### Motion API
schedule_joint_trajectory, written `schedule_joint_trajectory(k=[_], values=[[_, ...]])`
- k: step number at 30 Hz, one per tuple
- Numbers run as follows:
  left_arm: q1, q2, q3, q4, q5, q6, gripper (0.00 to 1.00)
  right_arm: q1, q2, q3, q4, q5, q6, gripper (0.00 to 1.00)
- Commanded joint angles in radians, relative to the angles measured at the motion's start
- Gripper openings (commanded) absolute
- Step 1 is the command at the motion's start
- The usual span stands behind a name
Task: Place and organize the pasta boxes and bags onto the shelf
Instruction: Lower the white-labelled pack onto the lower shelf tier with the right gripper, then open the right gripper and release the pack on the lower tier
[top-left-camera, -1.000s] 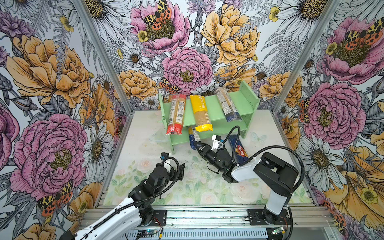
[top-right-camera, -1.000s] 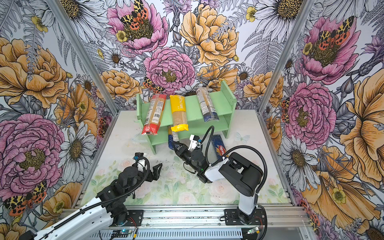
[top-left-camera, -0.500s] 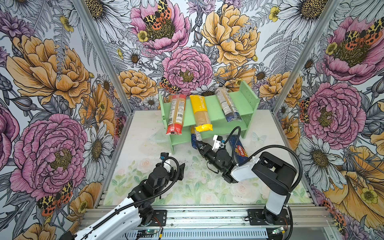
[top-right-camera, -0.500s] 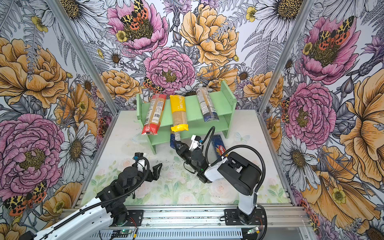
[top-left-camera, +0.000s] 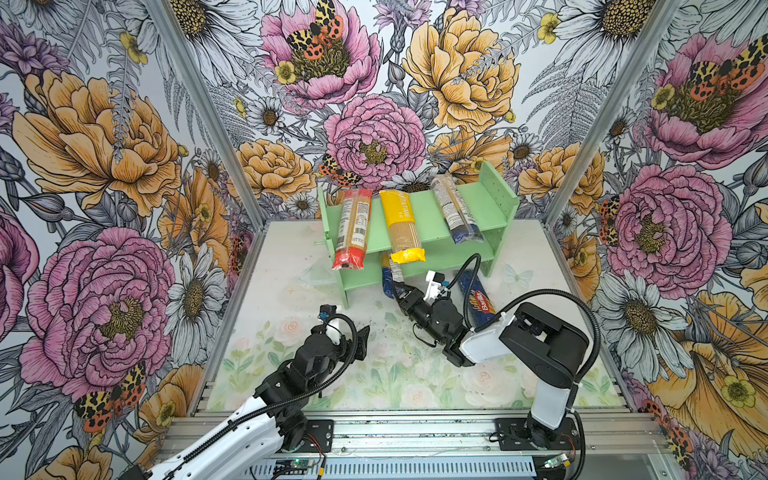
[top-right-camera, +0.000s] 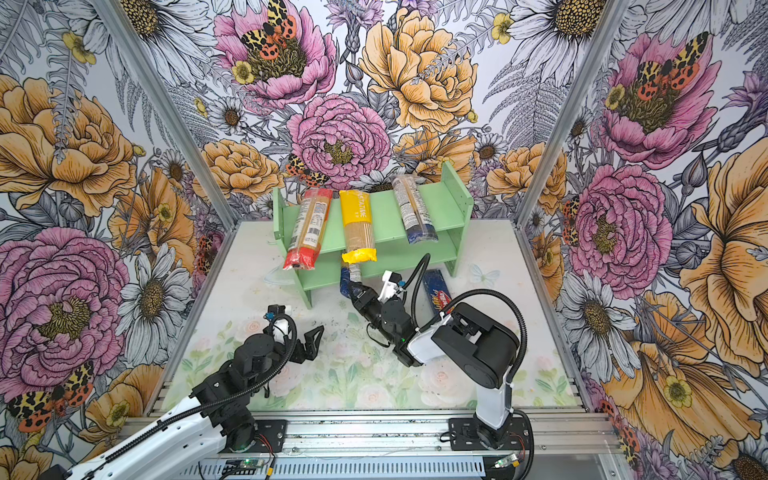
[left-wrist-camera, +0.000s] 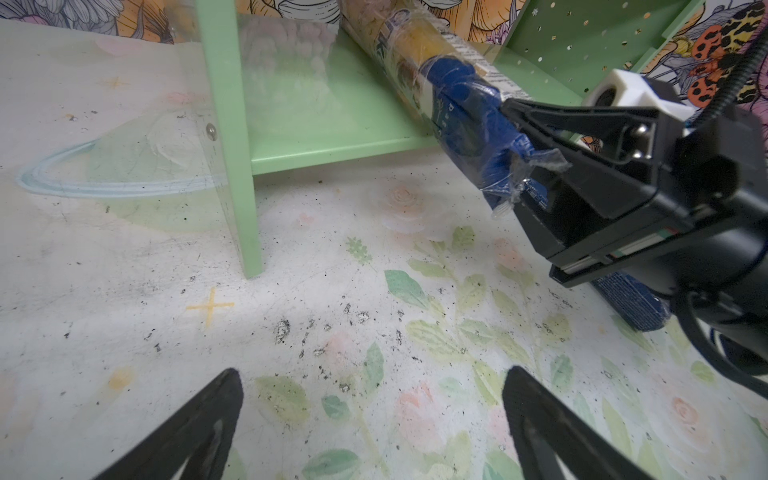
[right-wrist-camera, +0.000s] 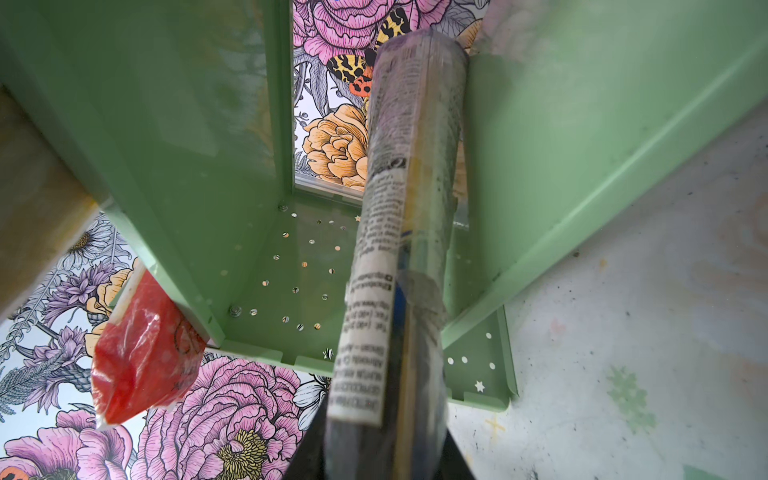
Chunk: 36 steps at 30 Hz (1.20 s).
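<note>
Midway through stocking the mint-green shelf (top-left-camera: 438, 258), by the look of it: feeding a blue-ended clear spaghetti bag (left-wrist-camera: 457, 104) lengthwise onto the lower tier. Right tool (top-left-camera: 401, 289) clamped tight on that bag's blue end. Far end of the bag in over the lower board and under the top one, near end jutting past the front edge, above the surface (top-left-camera: 291, 291). Left tool (top-right-camera: 312, 341) spread wide, holding nothing, hovering low over the surface, well apart from the shelf. Lying across the top tier, each overhanging its front edge: a red-ended clear bag (top-left-camera: 352, 228), a yellow bag (top-left-camera: 401, 224) and a second blue-ended clear bag (top-left-camera: 455, 208). Not yet shelved: the dark blue Barilla box (top-left-camera: 478, 297), flat on the surface just beside the shelf's right leg, partly hidden behind the right arm. Next, probably: letting go of the held bag where it lies, under the yellow end hanging just above. After that, likely fetching the Barilla box.
</note>
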<state>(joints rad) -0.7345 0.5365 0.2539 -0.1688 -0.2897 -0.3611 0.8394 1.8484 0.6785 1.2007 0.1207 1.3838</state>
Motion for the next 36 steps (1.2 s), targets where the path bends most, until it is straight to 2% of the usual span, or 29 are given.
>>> schedule_joint_trajectory(k=[1, 5, 14, 23, 36], values=[[0.01, -0.013, -0.01, 0.009, 0.015, 0.001, 0.99, 0.006, -0.009, 0.043, 0.192, 0.027, -0.014, 0.3], [0.013, -0.012, -0.012, 0.01, 0.012, -0.001, 0.99, 0.005, -0.016, 0.03, 0.192, 0.034, -0.018, 0.4], [0.015, -0.01, -0.011, 0.009, 0.017, -0.001, 0.99, 0.005, -0.014, 0.007, 0.192, 0.046, -0.003, 0.48], [0.017, -0.012, -0.012, 0.009, 0.017, -0.002, 0.99, 0.003, -0.012, -0.014, 0.192, 0.061, 0.008, 0.53], [0.017, -0.012, -0.011, 0.009, 0.02, -0.003, 0.99, 0.001, -0.067, -0.127, 0.192, 0.079, -0.018, 0.54]])
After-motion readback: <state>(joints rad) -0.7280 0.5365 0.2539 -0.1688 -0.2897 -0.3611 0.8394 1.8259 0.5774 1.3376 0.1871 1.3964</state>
